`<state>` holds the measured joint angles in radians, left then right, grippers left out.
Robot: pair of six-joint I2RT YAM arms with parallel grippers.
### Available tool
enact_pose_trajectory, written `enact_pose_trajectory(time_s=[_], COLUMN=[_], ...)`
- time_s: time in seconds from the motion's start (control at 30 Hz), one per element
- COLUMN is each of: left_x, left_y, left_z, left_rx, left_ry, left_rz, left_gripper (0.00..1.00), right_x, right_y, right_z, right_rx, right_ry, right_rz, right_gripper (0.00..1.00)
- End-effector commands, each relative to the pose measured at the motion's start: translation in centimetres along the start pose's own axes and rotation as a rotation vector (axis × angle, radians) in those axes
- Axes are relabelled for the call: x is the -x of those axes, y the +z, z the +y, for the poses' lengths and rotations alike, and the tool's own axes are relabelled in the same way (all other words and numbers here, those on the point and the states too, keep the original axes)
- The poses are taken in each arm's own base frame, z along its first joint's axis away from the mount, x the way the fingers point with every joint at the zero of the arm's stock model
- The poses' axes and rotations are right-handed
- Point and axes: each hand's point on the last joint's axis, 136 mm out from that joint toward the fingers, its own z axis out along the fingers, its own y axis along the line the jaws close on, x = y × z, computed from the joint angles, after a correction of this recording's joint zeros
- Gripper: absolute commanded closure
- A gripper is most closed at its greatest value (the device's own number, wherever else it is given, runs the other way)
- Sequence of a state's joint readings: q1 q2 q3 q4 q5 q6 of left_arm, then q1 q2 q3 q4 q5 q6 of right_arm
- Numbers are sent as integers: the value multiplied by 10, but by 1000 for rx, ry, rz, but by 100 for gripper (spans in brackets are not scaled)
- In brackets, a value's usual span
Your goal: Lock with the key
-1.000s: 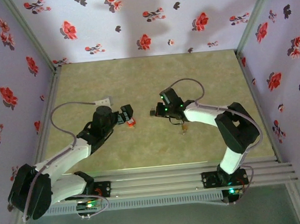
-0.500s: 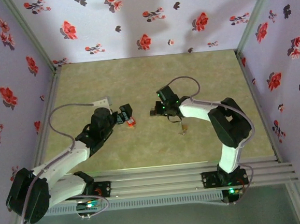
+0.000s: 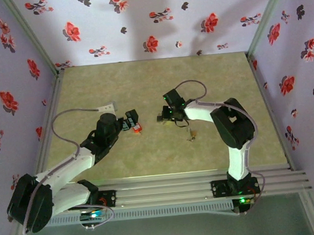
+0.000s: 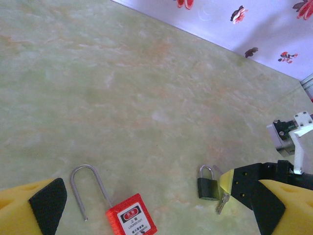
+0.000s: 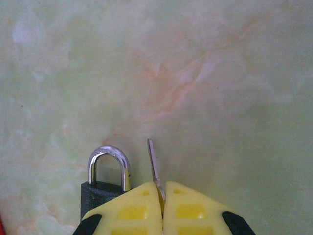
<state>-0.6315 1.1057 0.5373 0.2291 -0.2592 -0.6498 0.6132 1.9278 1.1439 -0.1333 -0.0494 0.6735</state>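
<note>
Two pincers: right pincer point(image 5: 161, 196) clenched on key point(image 5: 153, 159), left pincer point(image 4: 156, 205) released
Risk: pinched by head alone, key could twist, slip

The right arm point(image 3: 231, 123) has folded inward: its elbow has swung toward 10 o'clock, closer to the middle of the table point(image 3: 143, 80), so the forearm now looks shorter. The left arm point(image 3: 73, 162) has barely moved, leaving the left gripper point(image 3: 131, 120) in place.
</note>
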Motion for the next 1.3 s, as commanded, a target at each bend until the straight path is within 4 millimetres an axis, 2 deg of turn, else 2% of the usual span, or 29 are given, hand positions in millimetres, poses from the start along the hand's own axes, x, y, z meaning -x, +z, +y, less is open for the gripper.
enact_pose_trajectory(time_s=[0.0, 0.27, 0.63, 0.93, 1.1, 1.2, 1.27], left_x=[10, 9, 10, 9, 10, 9, 8], left_y=[-3, -3, -6, -6, -7, -7, -7], left_z=[-3, -5, -6, -8, -9, -10, -11], left_rx=[-4, -7, -14, -23, -25, -30, -35], left_ry=[14, 11, 15, 9, 10, 6, 4], left_rz=[-42, -37, -37, -35, -34, -30, -26], left_gripper=[0, 0, 0, 0, 0, 0, 0], right_x=[0, -1, 2, 18, 24, 20, 16], right_y=[7, 11, 1, -33, -64, -84, -98], right_z=[-5, -6, -6, -4, 2, 4, 1], right_rx=[-30, -33, -66, -106, -113, -118, -140], right_ry=[-18, -18, -43, -108, -142, -174, -189], right_rz=[21, 36, 45, 7, -26, -52, -72], right_gripper=[99, 90, 73, 53, 46, 38, 29])
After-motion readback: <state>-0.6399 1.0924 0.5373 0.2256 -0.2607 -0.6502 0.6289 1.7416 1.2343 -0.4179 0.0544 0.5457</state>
